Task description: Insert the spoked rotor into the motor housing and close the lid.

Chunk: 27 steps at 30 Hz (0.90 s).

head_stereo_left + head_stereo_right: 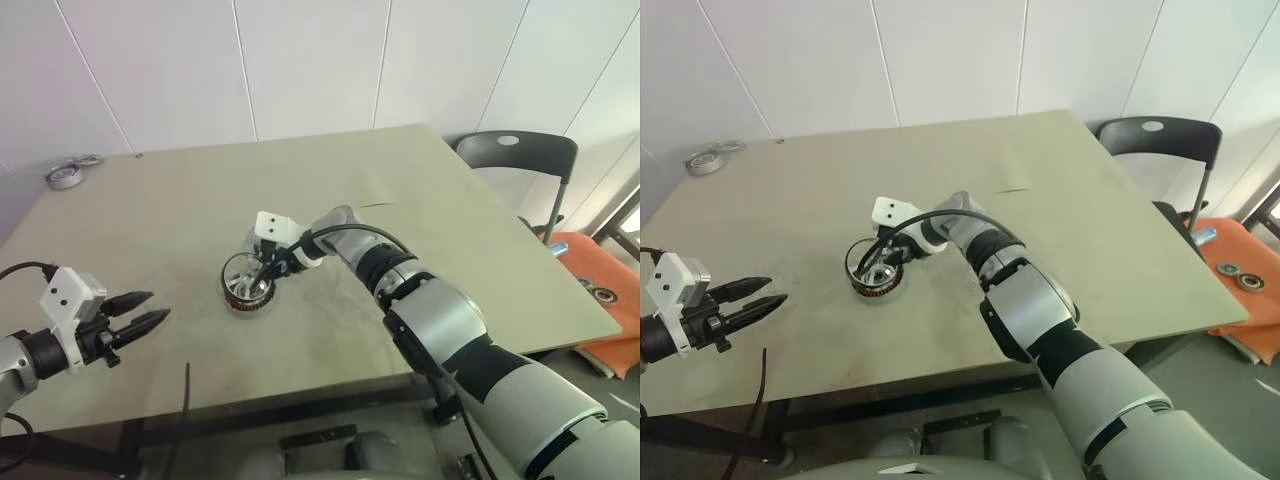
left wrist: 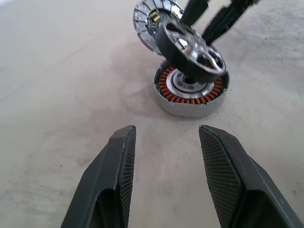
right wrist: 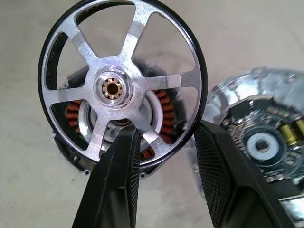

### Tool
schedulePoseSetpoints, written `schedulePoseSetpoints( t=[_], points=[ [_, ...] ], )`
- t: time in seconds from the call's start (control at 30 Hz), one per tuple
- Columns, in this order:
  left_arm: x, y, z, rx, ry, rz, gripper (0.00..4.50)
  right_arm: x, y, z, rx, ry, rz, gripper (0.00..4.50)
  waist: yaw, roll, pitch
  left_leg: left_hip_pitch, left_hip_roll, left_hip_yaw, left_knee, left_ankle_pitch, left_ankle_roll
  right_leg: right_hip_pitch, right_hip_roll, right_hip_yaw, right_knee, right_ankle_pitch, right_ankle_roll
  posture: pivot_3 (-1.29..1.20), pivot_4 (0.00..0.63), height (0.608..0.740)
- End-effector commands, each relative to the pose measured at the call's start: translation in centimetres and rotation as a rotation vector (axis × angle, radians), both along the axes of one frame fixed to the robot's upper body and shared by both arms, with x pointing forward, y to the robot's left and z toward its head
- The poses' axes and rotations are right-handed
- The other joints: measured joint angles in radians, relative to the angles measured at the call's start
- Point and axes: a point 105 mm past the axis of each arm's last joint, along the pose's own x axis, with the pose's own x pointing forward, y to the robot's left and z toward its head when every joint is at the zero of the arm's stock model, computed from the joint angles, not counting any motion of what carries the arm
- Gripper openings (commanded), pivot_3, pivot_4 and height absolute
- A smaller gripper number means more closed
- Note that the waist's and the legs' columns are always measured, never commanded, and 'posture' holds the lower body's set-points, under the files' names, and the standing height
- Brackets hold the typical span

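My right gripper (image 3: 166, 137) is shut on the dark rim of the spoked rotor (image 3: 114, 88), a silver six-spoke disc. It holds the rotor tilted just above the motor housing (image 2: 190, 95), whose copper windings ring a silver centre. The housing (image 1: 248, 298) stands mid-table. The lid (image 3: 259, 142), a silver round part with a circuit board inside, leans right beside the housing. My left gripper (image 1: 150, 308) hovers open and empty near the table's front left, well apart from the housing, with its fingers (image 2: 121, 156) pointing toward it.
The grey table (image 1: 400, 200) has bare room all around the housing. Silver round parts lie at its far left corner. A dark chair (image 1: 520, 150) stands beyond the right edge, beside an orange mat (image 1: 600, 290). A black cable (image 1: 185, 400) hangs at the front edge.
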Motion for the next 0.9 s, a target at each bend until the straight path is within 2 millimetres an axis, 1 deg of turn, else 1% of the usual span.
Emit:
schedulePoseSetpoints(
  t=[0.03, 0.27, 0.47, 0.6, 0.77, 0.9],
  points=[
    [0.4, 0.2, 1.1, 0.023, -0.037, -0.003, 2.26, 0.0, 0.6, 0.6, 0.021, -0.03, 0.017, 1.75, 0.0, 0.0, 0.0, 0.0, 0.0, 0.0, 0.0, 0.0, 0.0, 0.0, 0.0, 0.0, 0.0, 0.0, 0.0, 0.0, 0.0, 0.74],
    [0.4, 0.0, 1.0, 0.015, -0.037, -0.006, 2.26, -0.1, 0.9, 0.5, 0.026, -0.024, 0.013, 1.75, 0.0, 0.0, 0.0, 0.0, 0.0, 0.0, 0.0, 0.0, 0.0, 0.0, 0.0, 0.0, 0.0, 0.0, 0.0, 0.0, 0.0, 0.74],
    [0.5, -0.3, 0.8, 0.006, -0.035, -0.007, 2.26, -0.7, 1.4, 0.2, 0.019, -0.018, 0.041, 1.75, 0.0, 0.0, 0.0, 0.0, 0.0, 0.0, 0.0, 0.0, 0.0, 0.0, 0.0, 0.0, 0.0, 0.0, 0.0, 0.0, 0.0, 0.74],
    [0.6, -0.4, 0.7, 0.001, -0.038, -0.005, 2.26, -1.0, 0.9, -0.7, -0.024, -0.014, 0.074, 1.75, 0.0, 0.0, 0.0, 0.0, 0.0, 0.0, 0.0, 0.0, 0.0, 0.0, 0.0, 0.0, 0.0, 0.0, 0.0, 0.0, 0.0, 0.74],
    [0.5, -0.4, 0.6, -0.002, -0.035, -0.003, 2.26, -1.0, 0.0, -1.5, -0.068, -0.018, 0.082, 1.75, 0.0, 0.0, 0.0, 0.0, 0.0, 0.0, 0.0, 0.0, 0.0, 0.0, 0.0, 0.0, 0.0, 0.0, 0.0, 0.0, 0.0, 0.74],
    [0.5, -0.4, 0.6, -0.003, -0.034, -0.005, 2.26, -1.1, -0.2, -1.5, -0.073, -0.008, 0.101, 1.75, 0.0, 0.0, 0.0, 0.001, 0.0, 0.0, 0.0, 0.0, 0.0, 0.001, 0.0, 0.0, 0.0, 0.0, 0.0, 0.0, 0.0, 0.74]
  ],
)
